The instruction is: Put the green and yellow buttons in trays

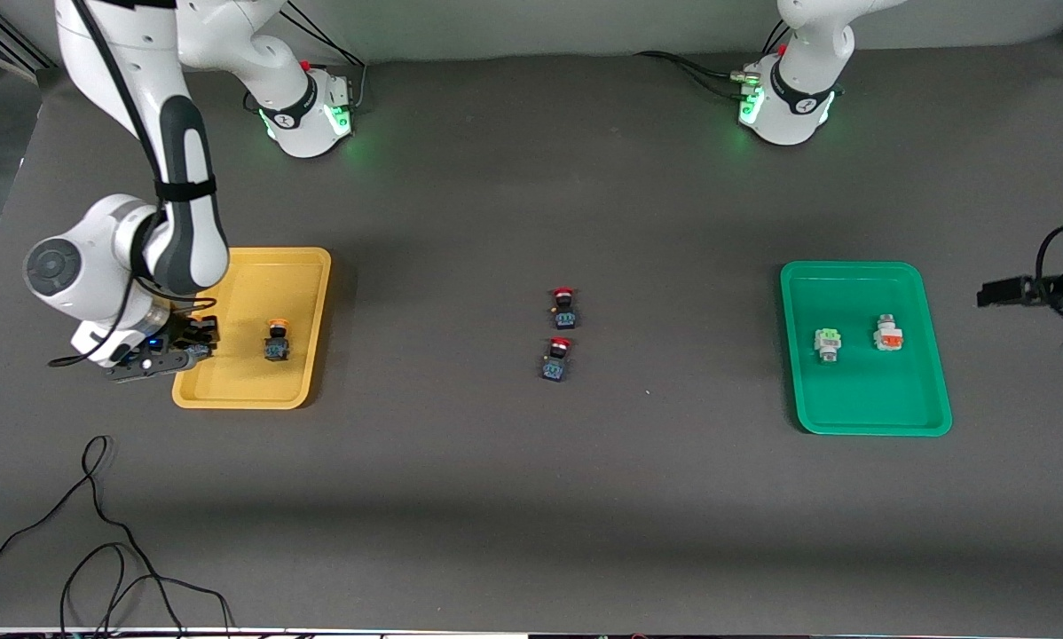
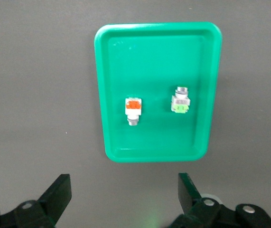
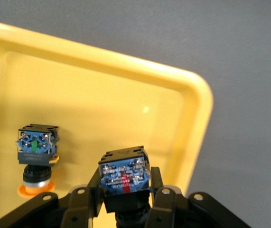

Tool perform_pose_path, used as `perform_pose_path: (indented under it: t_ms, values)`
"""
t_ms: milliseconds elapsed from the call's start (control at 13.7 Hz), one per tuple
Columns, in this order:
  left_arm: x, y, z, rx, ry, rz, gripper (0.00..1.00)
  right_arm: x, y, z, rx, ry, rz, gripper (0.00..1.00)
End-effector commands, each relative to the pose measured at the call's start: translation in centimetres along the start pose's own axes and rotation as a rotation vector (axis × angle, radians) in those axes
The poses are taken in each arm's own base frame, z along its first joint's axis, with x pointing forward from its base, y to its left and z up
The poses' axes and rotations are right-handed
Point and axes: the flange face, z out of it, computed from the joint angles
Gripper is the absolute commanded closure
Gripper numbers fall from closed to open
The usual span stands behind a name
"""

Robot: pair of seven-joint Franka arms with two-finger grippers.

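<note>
The right gripper (image 3: 126, 199) is low over the yellow tray (image 1: 305, 266), squeezing a black button (image 3: 124, 179). Another button, orange-capped, sits in that tray. The left gripper (image 2: 125, 197) moves wide open and empty by the green tray (image 1: 851, 271), which holds two white buttons (image 1: 828, 343).

Yellow tray (image 1: 305, 306): at the right arm's end of the table.
Yellow button lying (image 1: 276, 340): in the yellow tray, black body, orange cap at 12 o'clock in the front view.
Yellow button held (image 3: 125, 178): black body clamped between gripper fingers over the yellow tray's edge.
Green tray (image 1: 926, 373): at the left arm's end.
Green-faced button (image 1: 828, 343): white-grey, lying in the green tray.
Orange-faced button (image 1: 887, 334): white-grey, beside it at 3 o'clock.
</note>
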Motion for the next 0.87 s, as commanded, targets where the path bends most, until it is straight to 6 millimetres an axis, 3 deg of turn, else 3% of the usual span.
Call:
perform_pose_path:
  t_ms: [0, 146, 437, 510, 582, 801]
  values:
    - [-2.4, 2.6, -3.7, -0.004, 0.039, 0.035, 0.0, -0.3, -0.4, 3.2, 0.026, 0.04, -0.026, 1.0]
    - [-3.5, 5.9, -5.5, 0.012, 0.062, 0.069, 0.0, -0.7, -0.8, 5.2, 0.053, 0.068, -0.038, 1.0]
    - [-4.2, 13.3, -7.1, 0.036, 0.087, 0.044, 0.0, -0.6, -0.7, 5.5, 0.049, 0.068, -0.047, 1.0]
    - [-4.2, 14.6, -7.3, 0.036, 0.09, 0.045, 0.0, -0.5, -0.9, 5.4, 0.053, 0.068, -0.049, 0.28]
    - [-4.3, 15.5, -7.4, 0.016, 0.092, 0.055, 0.0, -0.3, -1.1, 5.1, 0.061, 0.075, -0.055, 0.0]
    - [-4.9, 15.4, -7.9, -0.001, 0.09, 0.05, 0.0, 0.0, -1.6, 3.7, 0.1, 0.101, -0.044, 0.0]
